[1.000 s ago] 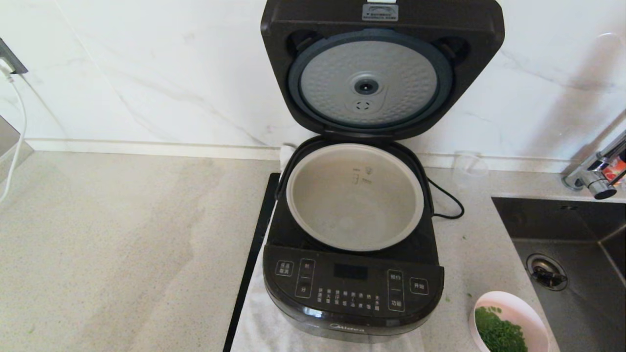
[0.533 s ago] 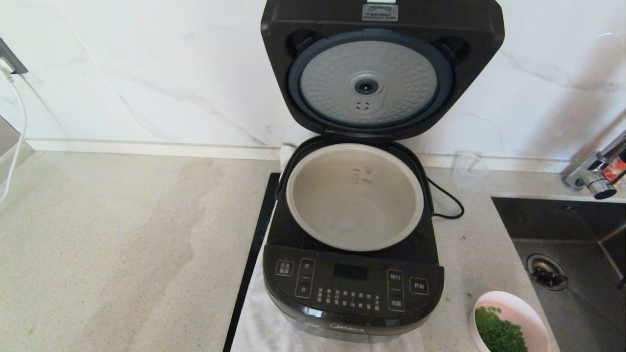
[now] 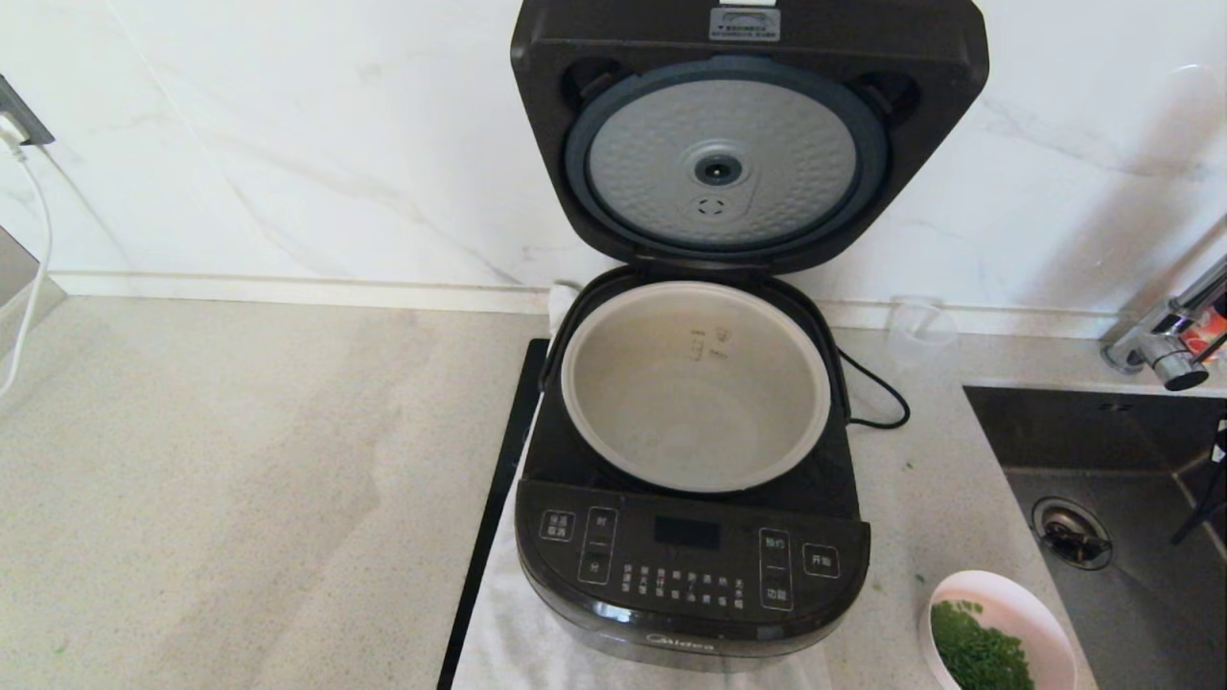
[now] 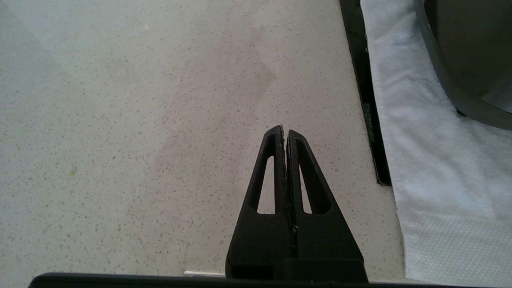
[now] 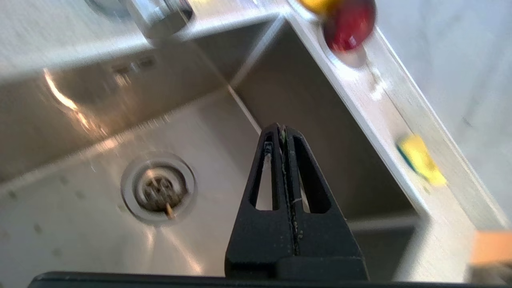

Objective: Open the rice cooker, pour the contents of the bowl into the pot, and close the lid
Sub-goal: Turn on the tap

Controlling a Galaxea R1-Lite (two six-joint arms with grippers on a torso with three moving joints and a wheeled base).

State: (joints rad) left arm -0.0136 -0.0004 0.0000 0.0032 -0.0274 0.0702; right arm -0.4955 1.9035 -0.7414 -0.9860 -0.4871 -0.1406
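The black rice cooker (image 3: 690, 565) stands open in the middle of the counter. Its lid (image 3: 748, 144) is swung up, showing the dimpled silver disc. The grey-beige pot (image 3: 671, 422) inside holds no herbs. The pale pink bowl (image 3: 1040, 613) sits at the front right, with the chopped green herbs (image 3: 978, 652) in it. My right gripper (image 3: 1189, 525) shows at the right edge over the sink, apart from the bowl. In its wrist view the right gripper (image 5: 283, 128) is shut with only a green speck at its tip. My left gripper (image 4: 285, 131) is shut on nothing above bare counter left of the cooker (image 4: 468, 60).
A steel sink (image 3: 1131, 594) with a drain (image 5: 159, 188) lies right of the cooker, and a faucet (image 3: 1165, 350) stands behind it. A clear cup (image 3: 920, 331) is by the wall. The cooker rests on a white cloth (image 4: 424, 140) beside a black strip (image 4: 364, 100).
My right gripper has come into the head view at the right edge, over the sink. The cooker, lid, pot and bowl have not moved.
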